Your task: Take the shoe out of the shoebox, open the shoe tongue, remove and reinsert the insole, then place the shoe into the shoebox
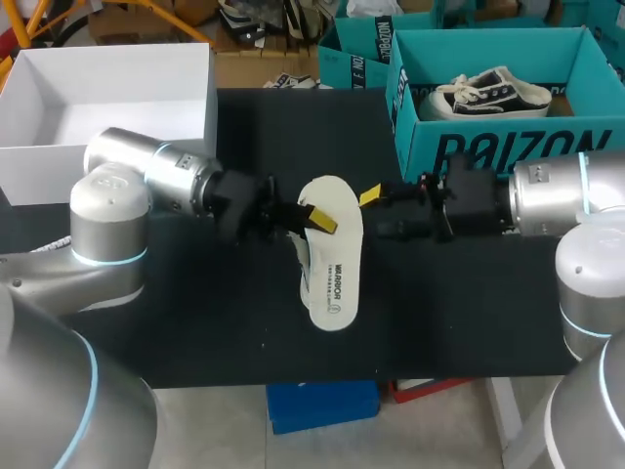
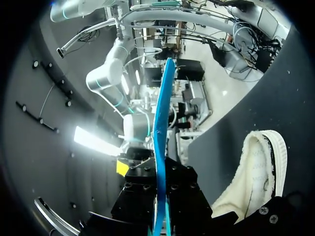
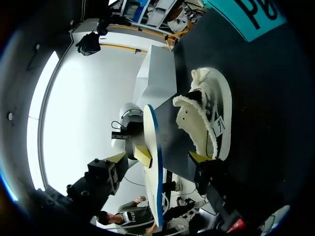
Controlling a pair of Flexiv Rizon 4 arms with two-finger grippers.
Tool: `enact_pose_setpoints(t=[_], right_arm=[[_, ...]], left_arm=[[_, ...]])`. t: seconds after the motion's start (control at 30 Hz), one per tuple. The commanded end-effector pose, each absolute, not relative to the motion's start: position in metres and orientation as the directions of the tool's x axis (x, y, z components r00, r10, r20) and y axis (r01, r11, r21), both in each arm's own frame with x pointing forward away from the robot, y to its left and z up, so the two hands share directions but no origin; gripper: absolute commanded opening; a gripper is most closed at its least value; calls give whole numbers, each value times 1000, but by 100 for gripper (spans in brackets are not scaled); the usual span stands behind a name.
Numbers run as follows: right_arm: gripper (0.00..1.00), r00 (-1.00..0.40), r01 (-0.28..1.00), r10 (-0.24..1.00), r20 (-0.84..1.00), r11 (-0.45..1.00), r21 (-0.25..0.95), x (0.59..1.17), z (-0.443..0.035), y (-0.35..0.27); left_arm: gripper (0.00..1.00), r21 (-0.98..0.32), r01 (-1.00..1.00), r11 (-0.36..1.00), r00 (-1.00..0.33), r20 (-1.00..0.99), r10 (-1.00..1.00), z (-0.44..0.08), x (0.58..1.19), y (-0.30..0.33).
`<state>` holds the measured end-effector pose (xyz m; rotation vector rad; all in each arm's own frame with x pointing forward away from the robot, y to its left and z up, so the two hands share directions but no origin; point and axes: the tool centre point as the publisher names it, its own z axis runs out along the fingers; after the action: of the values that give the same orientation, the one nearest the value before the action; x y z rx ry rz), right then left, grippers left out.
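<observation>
Far left on black table (image 1: 195,322): open white box (image 1: 107,107). Next, left gripper (image 1: 314,221) clamped on insole (image 1: 334,264) near 1 end, 1 yellow tip on its top face. Insole held over mid-table, pale printed side up in head view. From left wrist, insole (image 2: 161,123) edge-on, blue underside showing, rising from between the 2 black fingers pressed on both faces. Shoe (image 1: 302,262) on table under insole, mostly hidden in head view. Same shoe (image 2: 256,172) cream with dark trim, on table just beside left gripper. Right gripper (image 1: 376,213) just right of insole, fingers apart, 1 yellow tip near insole edge, contact unclear. From right wrist, insole (image 3: 153,167) edge-on ahead, between the 2 spread fingers, shoe (image 3: 211,113) on table beside it. Far right: teal shoebox (image 1: 488,137), 1 other shoe (image 1: 488,93) inside.
</observation>
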<state>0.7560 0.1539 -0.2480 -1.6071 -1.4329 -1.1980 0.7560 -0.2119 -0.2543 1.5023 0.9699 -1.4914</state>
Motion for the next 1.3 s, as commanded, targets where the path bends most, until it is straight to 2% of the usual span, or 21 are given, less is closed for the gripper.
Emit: enact_pose_setpoints(t=[0.03,0.1,0.13,0.2,0.43,0.5,0.6,0.63,0.8,0.83,0.87,0.9,0.93,1.2,1.3], right_arm=[[75,-23,980,368,930,-178,94,762,-254,169],[67,-22,980,364,931,-177,93,761,-255,171],[55,-22,980,363,932,-177,92,760,-256,172],[55,-21,981,361,932,-175,90,759,-257,173],[42,-18,981,358,933,-174,86,759,-257,173],[22,-17,981,358,934,-173,84,759,-258,174],[4,-16,982,357,934,-171,82,760,-259,175],[0,-15,982,357,934,-171,82,760,-259,175],[0,-14,982,357,934,-171,81,760,-260,175],[0,-14,982,357,934,-171,81,760,-260,175],[0,-15,982,357,934,-172,81,760,-260,175],[0,-15,982,357,934,-172,81,760,-260,175],[0,-14,982,357,934,-172,81,760,-260,175],[0,-16,982,359,933,-171,82,760,-261,174],[0,-17,982,360,933,-171,84,761,-261,174]], left_arm=[[0,25,912,-409,18,-1000,-21,-256,760,-220],[0,30,909,-415,20,-999,-28,-256,761,-223],[0,32,907,-421,21,-999,-31,-255,761,-225],[0,36,904,-426,24,-999,-34,-255,761,-227],[0,51,907,-417,43,-999,-29,-255,766,-227],[0,53,910,-411,45,-999,-29,-255,767,-227],[0,54,913,-404,45,-998,-32,-255,768,-226],[0,54,914,-403,45,-998,-33,-255,768,-226],[0,51,916,-399,42,-999,-32,-256,767,-227],[13,51,915,-399,41,-999,-33,-256,766,-227],[45,51,915,-400,41,-999,-33,-255,766,-227],[91,51,915,-400,41,-999,-33,-255,765,-228],[100,51,915,-399,41,-999,-33,-255,764,-227],[100,52,946,-319,43,-998,-35,-249,751,-215],[100,28,974,-227,22,-999,-26,-248,749,-205]])
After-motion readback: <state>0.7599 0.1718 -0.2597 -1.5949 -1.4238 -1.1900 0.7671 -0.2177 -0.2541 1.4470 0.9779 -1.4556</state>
